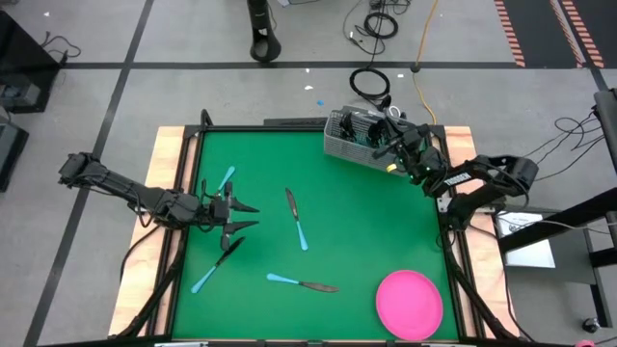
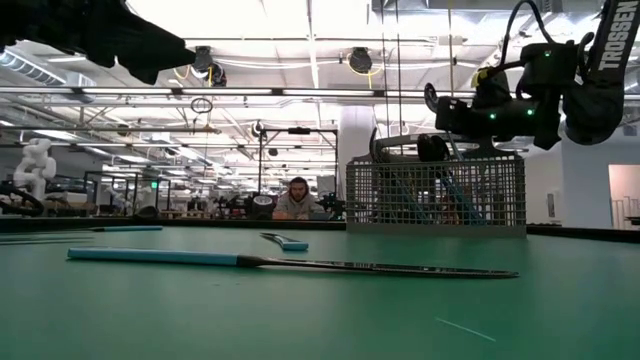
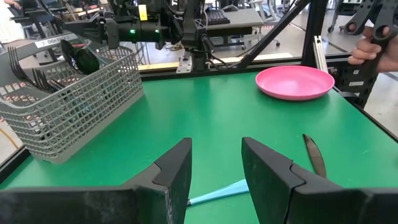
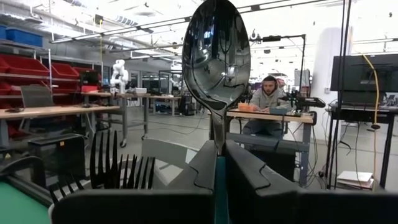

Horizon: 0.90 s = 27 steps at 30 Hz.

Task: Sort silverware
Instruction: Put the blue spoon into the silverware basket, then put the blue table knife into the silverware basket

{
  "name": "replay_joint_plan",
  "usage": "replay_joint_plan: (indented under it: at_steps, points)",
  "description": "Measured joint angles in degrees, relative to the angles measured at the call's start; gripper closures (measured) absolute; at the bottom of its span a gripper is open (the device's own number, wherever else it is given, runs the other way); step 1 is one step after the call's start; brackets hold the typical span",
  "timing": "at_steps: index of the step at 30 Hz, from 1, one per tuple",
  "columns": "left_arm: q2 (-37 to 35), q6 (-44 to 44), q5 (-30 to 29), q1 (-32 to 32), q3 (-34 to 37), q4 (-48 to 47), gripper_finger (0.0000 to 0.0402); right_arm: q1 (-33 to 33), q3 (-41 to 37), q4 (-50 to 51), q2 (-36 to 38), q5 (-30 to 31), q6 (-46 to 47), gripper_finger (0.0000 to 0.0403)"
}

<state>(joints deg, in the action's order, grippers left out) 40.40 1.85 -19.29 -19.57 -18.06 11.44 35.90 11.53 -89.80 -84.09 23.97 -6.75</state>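
Observation:
Several pieces of silverware with light blue handles lie flat on the green table: a knife (image 1: 296,218), one near the front (image 1: 302,282), and two at the left (image 1: 226,179), (image 1: 216,266). The grey mesh caddy (image 1: 359,136) at the far side holds forks (image 4: 118,167). My right gripper (image 1: 386,145) hovers over the caddy, shut on a dark-headed spoon (image 4: 216,59). My left gripper (image 1: 246,218) hangs open above the table's left part, with nothing between its fingers (image 3: 177,168); a blue handle (image 3: 214,193) lies below it. My right gripper pinches the spoon between its two fingers at the neck (image 4: 217,144), where the dark head meets the blue handle. The fingers lie along the spoon, and the bowl (image 3: 81,59) juts past their tips above the caddy's rim. The fingers hide all but a strip of the handle.
A pink round plate (image 1: 410,304) sits at the near right corner. A person's hand (image 3: 373,40) shows beyond the table's edge near the plate. Another person (image 2: 297,200) sits far off in the room. Bare green surface lies between the caddy and the plate.

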Motion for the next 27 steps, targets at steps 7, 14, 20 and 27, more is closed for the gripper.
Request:
replay_joint_plan:
  at_steps: [7, 14, 20, 27]
  points:
    - [0.00, 0.00, 0.00, 0.00, 0.00, 0.01, 0.0259, 0.00, 0.00, -0.03, 0.00, 0.00, -2.99, 0.0377]
    - [-0.02, 0.00, 0.00, 0.00, 0.00, 0.00, 0.0259, 0.00, 0.04, -0.06, 0.08, -0.02, -3.16, 0.0309]
    - [0.00, 0.00, 0.00, 0.00, 0.00, 0.01, 0.0259, 0.00, 0.04, -0.06, 2.25, -0.02, -3.16, 0.0256]
    - [0.00, 0.02, 0.00, 0.00, 0.00, 0.01, 0.0259, -0.68, 0.04, -0.08, 9.34, -0.26, -0.71, 0.0235]
